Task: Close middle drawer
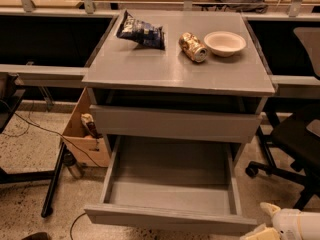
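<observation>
Claw at lower right edge, just beside open middle drawer; fully open. On table: one bag, one can, one bowl.

The middle drawer stands pulled far out; the gripper, fingers apart, sits low just beside its front right corner
</observation>
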`<state>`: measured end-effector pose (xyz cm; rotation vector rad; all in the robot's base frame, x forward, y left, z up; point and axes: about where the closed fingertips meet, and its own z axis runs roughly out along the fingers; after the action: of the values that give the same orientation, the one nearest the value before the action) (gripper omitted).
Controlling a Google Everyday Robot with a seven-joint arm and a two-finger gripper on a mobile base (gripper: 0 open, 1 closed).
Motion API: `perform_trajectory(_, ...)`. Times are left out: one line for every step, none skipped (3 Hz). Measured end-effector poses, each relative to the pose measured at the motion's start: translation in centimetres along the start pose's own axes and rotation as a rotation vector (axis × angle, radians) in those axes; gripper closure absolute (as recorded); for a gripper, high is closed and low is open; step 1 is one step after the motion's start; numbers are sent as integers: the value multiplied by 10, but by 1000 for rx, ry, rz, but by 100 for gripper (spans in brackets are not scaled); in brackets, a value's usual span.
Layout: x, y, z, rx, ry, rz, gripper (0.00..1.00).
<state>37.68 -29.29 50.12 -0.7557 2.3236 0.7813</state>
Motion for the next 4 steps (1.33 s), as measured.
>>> perform_trajectory(16, -8, 3, 12, 26, 41, 0)
perform_trajectory(43, -17, 26, -7, 45, 100, 0)
perform_trajectory(72, -22, 54, -5, 12, 173, 0)
perform_trajectory(90, -35, 81, 60, -136, 284, 0)
